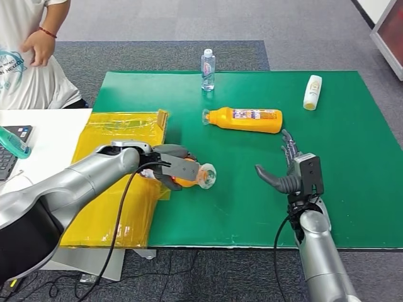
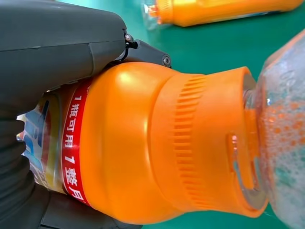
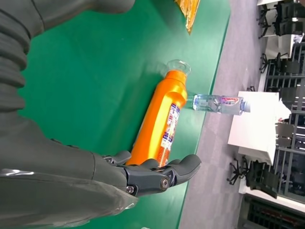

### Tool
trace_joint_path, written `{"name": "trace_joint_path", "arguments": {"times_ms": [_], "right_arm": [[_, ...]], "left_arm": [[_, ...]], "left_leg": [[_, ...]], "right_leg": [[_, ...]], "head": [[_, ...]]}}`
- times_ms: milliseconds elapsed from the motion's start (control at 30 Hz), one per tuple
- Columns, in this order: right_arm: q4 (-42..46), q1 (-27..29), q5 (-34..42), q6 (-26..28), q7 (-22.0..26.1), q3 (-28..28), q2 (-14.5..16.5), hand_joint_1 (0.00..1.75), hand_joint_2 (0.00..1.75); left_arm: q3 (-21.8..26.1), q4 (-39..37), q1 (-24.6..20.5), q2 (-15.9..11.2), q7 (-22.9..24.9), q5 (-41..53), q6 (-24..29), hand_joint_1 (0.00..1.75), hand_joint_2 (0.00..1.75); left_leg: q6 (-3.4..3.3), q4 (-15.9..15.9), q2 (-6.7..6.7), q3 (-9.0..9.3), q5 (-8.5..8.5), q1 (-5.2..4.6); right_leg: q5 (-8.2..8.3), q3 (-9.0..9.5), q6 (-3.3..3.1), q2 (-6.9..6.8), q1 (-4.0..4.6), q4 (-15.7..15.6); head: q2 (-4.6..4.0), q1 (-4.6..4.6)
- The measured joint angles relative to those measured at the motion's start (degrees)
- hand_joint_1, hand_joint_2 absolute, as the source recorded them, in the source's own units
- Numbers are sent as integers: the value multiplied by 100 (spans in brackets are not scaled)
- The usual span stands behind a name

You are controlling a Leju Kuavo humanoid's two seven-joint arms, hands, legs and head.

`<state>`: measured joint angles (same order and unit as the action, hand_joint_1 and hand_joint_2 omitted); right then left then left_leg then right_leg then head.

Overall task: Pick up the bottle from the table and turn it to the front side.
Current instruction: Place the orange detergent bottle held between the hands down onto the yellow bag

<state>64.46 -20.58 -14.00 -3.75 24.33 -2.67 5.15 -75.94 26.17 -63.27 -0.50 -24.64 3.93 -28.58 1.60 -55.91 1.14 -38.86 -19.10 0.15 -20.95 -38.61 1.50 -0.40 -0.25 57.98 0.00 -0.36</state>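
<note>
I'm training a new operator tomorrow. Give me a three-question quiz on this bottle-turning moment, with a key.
1. True or false: the left hand holds an orange bottle.
2. Which bottle stands upright on the green mat?
A. the clear water bottle
B. the long orange bottle
C. the white bottle
3. Fill in: the right hand is ____, holding nothing.

Key: 1 true; 2 A; 3 open
</note>
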Motion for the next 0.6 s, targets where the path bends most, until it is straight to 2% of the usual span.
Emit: {"name": "trace_joint_path", "arguments": {"times_ms": [133, 233, 333, 600], "right_arm": [[17, -9, -32, -4, -16, 0, -12, 0, 175], [7, -54, -25, -66, -14, -8, -16, 0, 175], [-56, -156, 0, -116, -4, -27, -16, 0, 175], [-310, -397, 49, -107, 46, -98, -16, 0, 175]], "left_arm": [[158, -57, 34, 22, -134, -43, -250, 175, 175], [314, -110, 26, -18, -298, -192, -720, 175, 175], [432, -192, -6, -76, -209, -263, -1129, 175, 175], [628, -415, -3, -103, 69, -404, -1243, 175, 175]], "left_leg": [[0, 1, 0, 0, 0, 1], [0, 1, 0, 1, 0, 1], [0, 1, 0, 6, 0, 1], [3, 3, 4, 47, -13, 1]], "right_leg": [[-1, 1, 0, -1, 2, 1], [-1, 4, 0, 0, 3, 3], [-1, 10, 0, 0, 3, 3], [-4, 43, -6, 6, 2, 3]], "head": [[0, 0], [0, 1], [0, 1], [0, -1]]}}
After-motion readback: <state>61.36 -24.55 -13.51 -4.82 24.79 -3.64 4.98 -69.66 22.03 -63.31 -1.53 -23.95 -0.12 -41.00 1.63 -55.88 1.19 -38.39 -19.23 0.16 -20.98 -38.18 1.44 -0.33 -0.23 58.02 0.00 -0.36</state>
